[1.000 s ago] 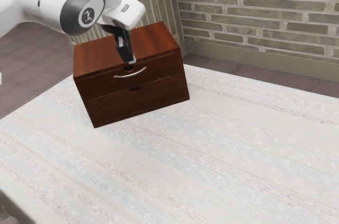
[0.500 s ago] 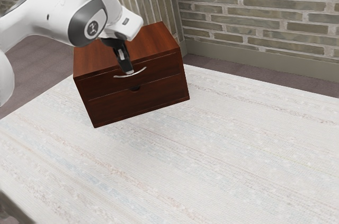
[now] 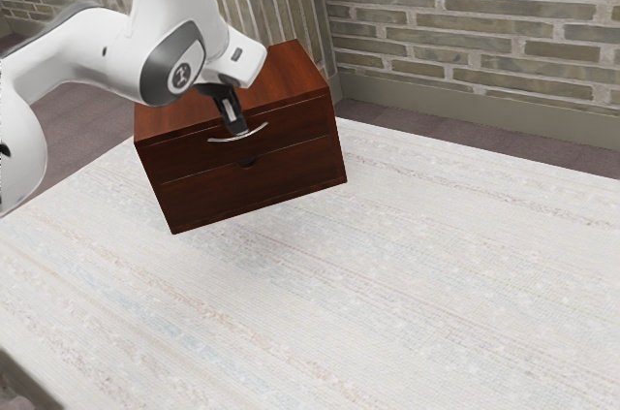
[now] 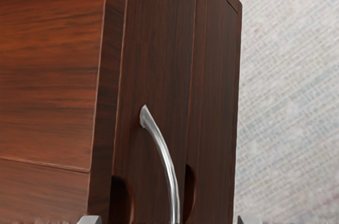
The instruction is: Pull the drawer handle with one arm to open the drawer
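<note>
A pale counter with a woven, faintly streaked surface covers most of the exterior frame, from the lower left corner up to its far edge at the upper right. One thing stands directly on it: a dark red-brown wooden drawer cabinet, in the upper left of the frame near the counter's far edge, turned at an angle. Its two drawer fronts sit flush, the upper drawer bearing a curved silver handle. In the wrist frame the counter shows beside the cabinet.
</note>
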Controlling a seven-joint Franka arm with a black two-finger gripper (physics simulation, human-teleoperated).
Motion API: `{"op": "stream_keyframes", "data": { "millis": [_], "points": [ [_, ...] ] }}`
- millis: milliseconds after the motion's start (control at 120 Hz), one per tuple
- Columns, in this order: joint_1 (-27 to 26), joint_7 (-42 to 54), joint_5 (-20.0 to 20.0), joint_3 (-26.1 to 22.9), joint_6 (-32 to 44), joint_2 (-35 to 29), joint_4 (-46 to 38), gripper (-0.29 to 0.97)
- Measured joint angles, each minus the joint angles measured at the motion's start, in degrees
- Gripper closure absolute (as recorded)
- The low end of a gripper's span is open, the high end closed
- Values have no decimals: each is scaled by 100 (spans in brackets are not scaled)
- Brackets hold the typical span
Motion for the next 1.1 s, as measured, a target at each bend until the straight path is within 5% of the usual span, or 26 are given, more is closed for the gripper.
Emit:
{"op": "stream_keyframes", "data": {
  "millis": [1100],
  "points": [
    [-253,-258,-34,400,588,121,-498,54]
  ]
}}
